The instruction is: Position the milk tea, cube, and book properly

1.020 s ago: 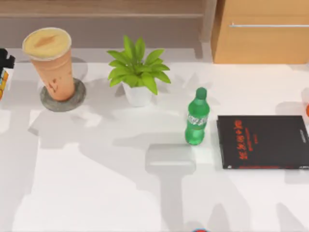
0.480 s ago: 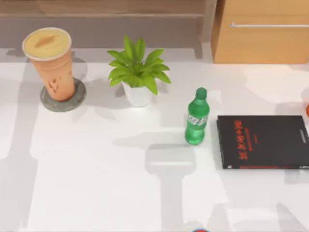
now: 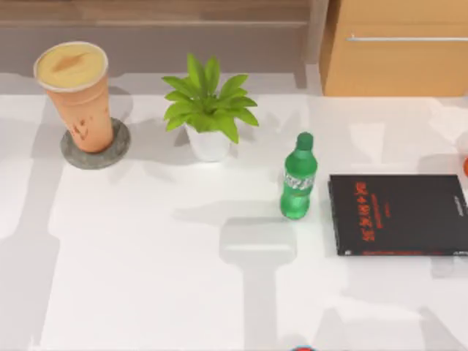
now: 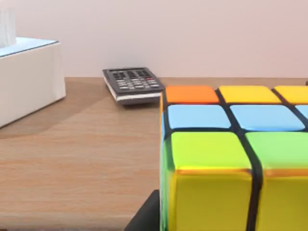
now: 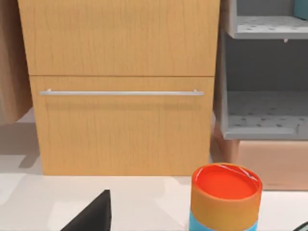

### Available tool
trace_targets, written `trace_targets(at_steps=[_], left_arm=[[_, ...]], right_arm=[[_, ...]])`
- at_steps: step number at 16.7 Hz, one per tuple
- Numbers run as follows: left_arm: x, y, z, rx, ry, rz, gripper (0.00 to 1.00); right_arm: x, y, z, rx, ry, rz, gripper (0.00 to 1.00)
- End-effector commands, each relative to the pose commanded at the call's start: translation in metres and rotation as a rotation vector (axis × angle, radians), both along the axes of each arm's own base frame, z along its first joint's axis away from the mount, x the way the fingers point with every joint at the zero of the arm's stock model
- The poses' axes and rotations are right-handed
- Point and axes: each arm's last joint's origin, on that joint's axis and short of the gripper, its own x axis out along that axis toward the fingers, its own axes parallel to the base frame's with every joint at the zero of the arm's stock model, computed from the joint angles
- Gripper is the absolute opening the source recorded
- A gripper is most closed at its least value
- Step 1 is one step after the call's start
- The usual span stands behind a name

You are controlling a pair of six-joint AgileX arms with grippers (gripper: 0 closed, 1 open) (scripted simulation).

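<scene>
Fingers of the left gripper: one dark fingertip [image 4: 144, 216] shows against the lower edge of the cube [image 4: 231, 159], which looms right before the left wrist camera, so the left gripper seems clenched on the cube, though the actual contact is mostly hidden. Beyond the cube lies a wooden surface [image 4: 72, 159], with a dark calculator farther back and a white box [image 4: 26, 79] off to one side near the wall.

For the right gripper, a single dark fingertip [image 5: 94, 214] is visible, and I cannot tell whether it is spread or closed. Just past it stands an orange-lidded canister [image 5: 226, 197] on the white table, and behind that a wooden drawer cabinet [image 5: 120, 86].

From above, the white table [image 3: 146, 278] carries a green bottle [image 3: 297, 177] beside a black book [image 3: 398, 214] at the right. Farther back sit a potted plant [image 3: 208, 110] and, at far left, the milk tea [image 3: 75, 91] upright on a round grey coaster [image 3: 95, 152].
</scene>
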Motion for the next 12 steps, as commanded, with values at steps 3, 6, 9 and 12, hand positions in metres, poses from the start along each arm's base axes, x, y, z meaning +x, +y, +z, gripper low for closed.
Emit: trace_targets(at_steps=[3,6,9,12], left_arm=[[-0.001,0.002,0.002,0.003,-0.003,0.005,0.0],[0.003,0.001,0.005,-0.004,-0.007,-0.002,0.0],[0.02,0.005,0.009,-0.021,-0.011,-0.008,0.0],[0.045,0.007,0.011,-0.031,-0.007,-0.009,0.0]], right_arm=[[0.0,0.0,0.0,0.0,0.0,0.0,1.0],[0.0,0.0,0.0,0.0,0.0,0.0,1.0],[0.0,0.0,0.0,0.0,0.0,0.0,1.0],[0.0,0.0,0.0,0.0,0.0,0.0,1.0]])
